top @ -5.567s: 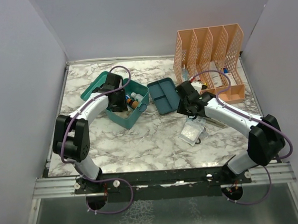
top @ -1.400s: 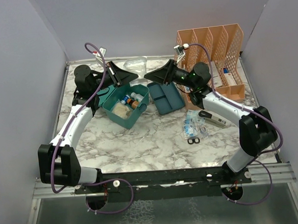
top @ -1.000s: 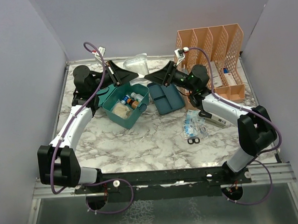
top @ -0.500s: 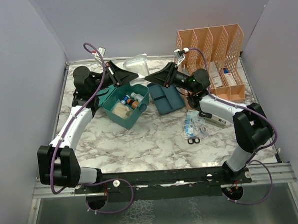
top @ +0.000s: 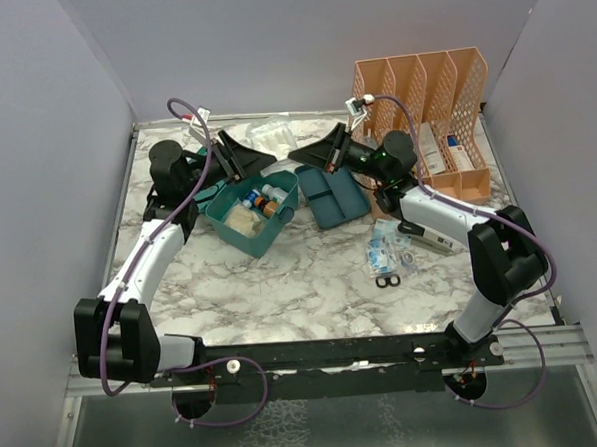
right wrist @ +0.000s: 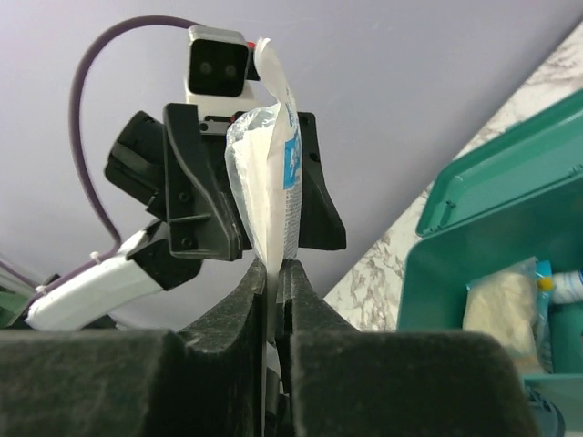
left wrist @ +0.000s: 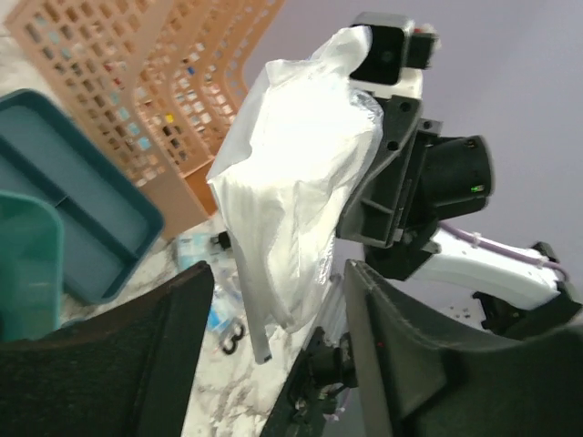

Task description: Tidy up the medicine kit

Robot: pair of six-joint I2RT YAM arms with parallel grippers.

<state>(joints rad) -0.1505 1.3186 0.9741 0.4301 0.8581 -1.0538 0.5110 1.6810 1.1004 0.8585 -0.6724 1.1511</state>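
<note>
Medicine kit (top: 240, 219) sits open on worktop (top: 282, 284), left of centre toward far edge, with bottles and pale packet inside. Insert tray (top: 332, 194) lies just beside its right side. Both grippers are high over far edge, facing each other. Right gripper (right wrist: 273, 273): jaws pressed together on edge of plastic pouch (right wrist: 270, 173). Left gripper (left wrist: 278, 273): jaws apart, not gripping pouch. Peach file organizer (top: 423, 107) stands at far right corner. Loose packets (top: 388, 247) lie right of centre.

Teal medicine kit (top: 261, 243), peach lattice organizer (top: 454, 93), marbled table (top: 282, 296), white bag (left wrist: 291, 182).
</note>
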